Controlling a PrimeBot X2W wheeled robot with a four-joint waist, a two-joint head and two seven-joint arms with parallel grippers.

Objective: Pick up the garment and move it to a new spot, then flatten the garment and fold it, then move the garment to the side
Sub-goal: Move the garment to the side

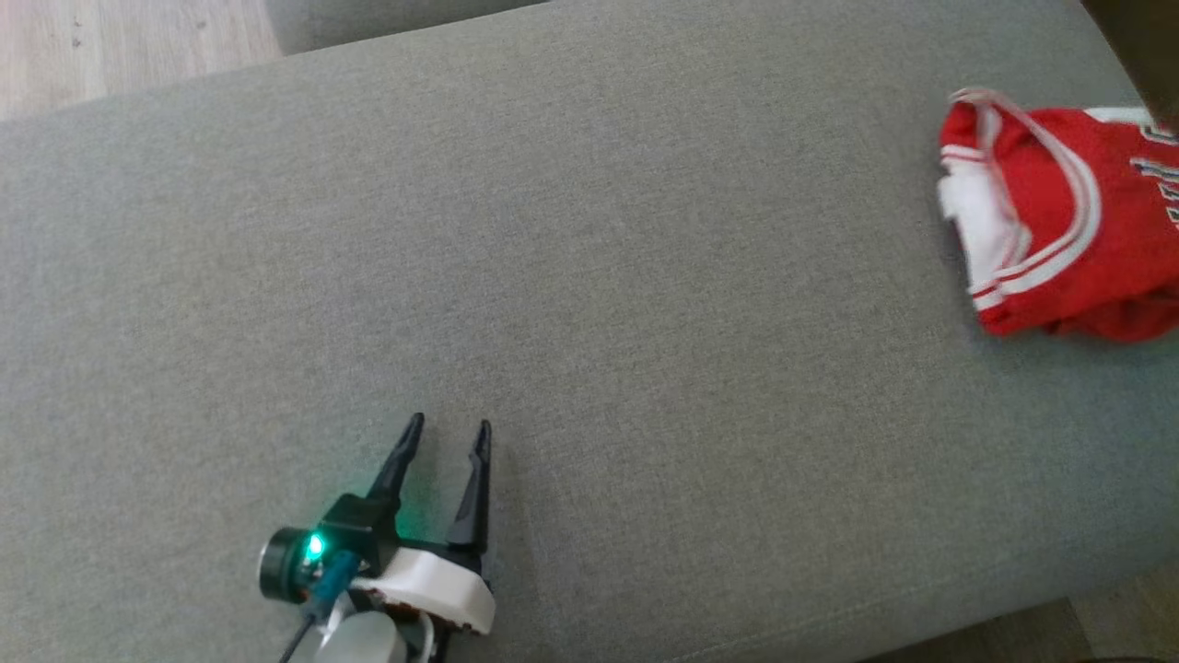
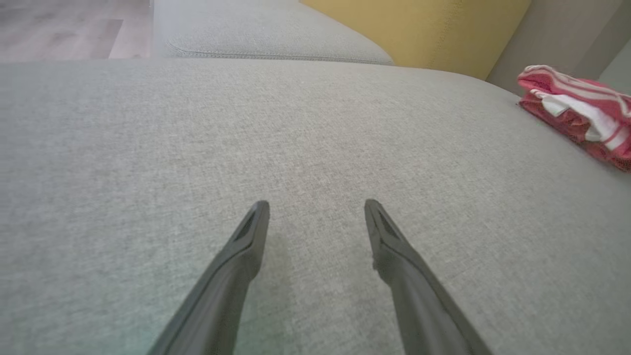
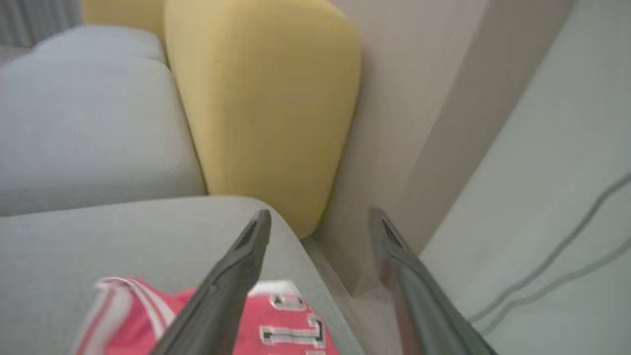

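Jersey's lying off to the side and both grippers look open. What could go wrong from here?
1. The folded red and white jersey lies close to the right end of the grey fabric cushion, beside a drop to the floor; a nudge could push it off.
2. The right gripper stands open well clear of the jersey; coming back down carelessly, a finger might snag a fold and undo it.
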